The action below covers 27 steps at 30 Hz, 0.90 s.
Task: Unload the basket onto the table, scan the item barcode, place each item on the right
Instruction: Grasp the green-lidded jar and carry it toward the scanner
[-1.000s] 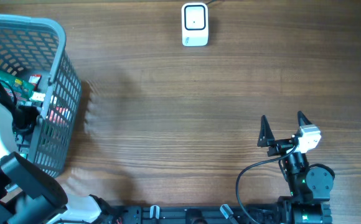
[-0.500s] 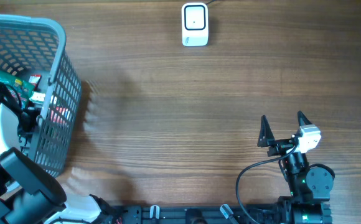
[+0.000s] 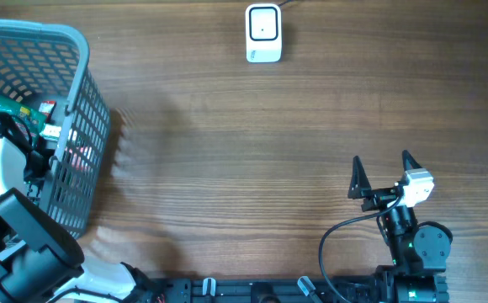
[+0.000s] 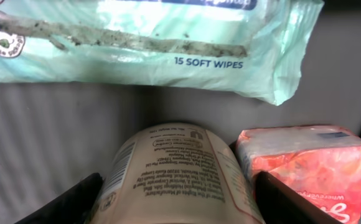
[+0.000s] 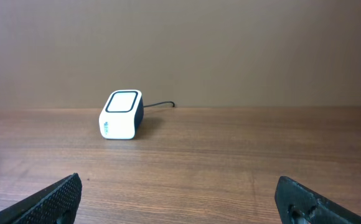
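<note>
In the left wrist view, a cream bottle point(image 4: 174, 162) with printed text and a barcode on its left side lies on the basket floor. My left gripper point(image 4: 177, 202) is closing on it, one black finger at each side. In the overhead view, my left arm point(image 3: 8, 168) reaches down into the grey basket point(image 3: 80, 50), and the bottle is hidden there. The white barcode scanner point(image 3: 263, 34) stands at the table's far edge, also visible ahead of the right wrist as the scanner point(image 5: 121, 115). My right gripper point(image 3: 384, 172) rests open and empty at the near right.
Inside the basket, a pale green pack of soft wipes point(image 4: 137, 43) lies beyond the bottle. A red tissue pack point(image 4: 305, 162) touches the bottle's right side. A green packet point(image 3: 4, 108) shows at the basket's left. The wooden table point(image 3: 252, 168) lies between the basket and the scanner.
My left arm has sunk a little deeper into the basket. Its jaws are closing in on the bottle. The right arm has not moved.
</note>
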{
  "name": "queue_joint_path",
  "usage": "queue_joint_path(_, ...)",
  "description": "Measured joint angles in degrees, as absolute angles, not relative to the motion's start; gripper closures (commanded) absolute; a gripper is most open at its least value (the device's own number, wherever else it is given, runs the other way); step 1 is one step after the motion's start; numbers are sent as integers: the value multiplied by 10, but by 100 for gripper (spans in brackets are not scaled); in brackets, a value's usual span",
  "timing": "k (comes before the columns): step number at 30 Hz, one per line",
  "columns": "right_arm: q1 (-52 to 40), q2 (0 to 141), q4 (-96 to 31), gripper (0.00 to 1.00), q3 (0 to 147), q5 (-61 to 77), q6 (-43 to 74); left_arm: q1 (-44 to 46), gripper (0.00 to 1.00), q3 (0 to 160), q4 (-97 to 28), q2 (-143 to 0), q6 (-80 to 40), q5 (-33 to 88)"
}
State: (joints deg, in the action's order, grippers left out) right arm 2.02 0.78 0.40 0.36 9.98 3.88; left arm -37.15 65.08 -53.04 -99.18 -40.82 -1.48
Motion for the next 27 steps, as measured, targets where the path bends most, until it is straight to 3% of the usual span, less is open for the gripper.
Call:
queue_joint_path(4, 20, 8, 4, 0, 4, 100, 39, -371, 36, 681, -591, -997, -395, -17)
queue_joint_path(9, 20, 8, 4, 0, 4, 100, 39, -371, 33, 1016, -767, -990, -373, -16)
queue_joint_path(12, 20, 8, 4, 0, 4, 100, 39, -372, 31, 1269, -827, -976, -372, 19)
queue_joint_path(15, 20, 8, 4, 0, 4, 100, 39, -353, 31, 1393, -844, -958, -389, 91)
queue_joint_path(17, 20, 8, 4, 0, 4, 100, 39, -295, 31, 1412, -835, -949, -398, 129)
queue_joint_path(21, 20, 8, 4, 0, 4, 100, 39, -83, 31, 1413, -825, -978, -404, 161)
queue_joint_path(27, 20, 8, 4, 0, 4, 100, 39, 174, 31, 1414, -884, -1084, -404, 75)
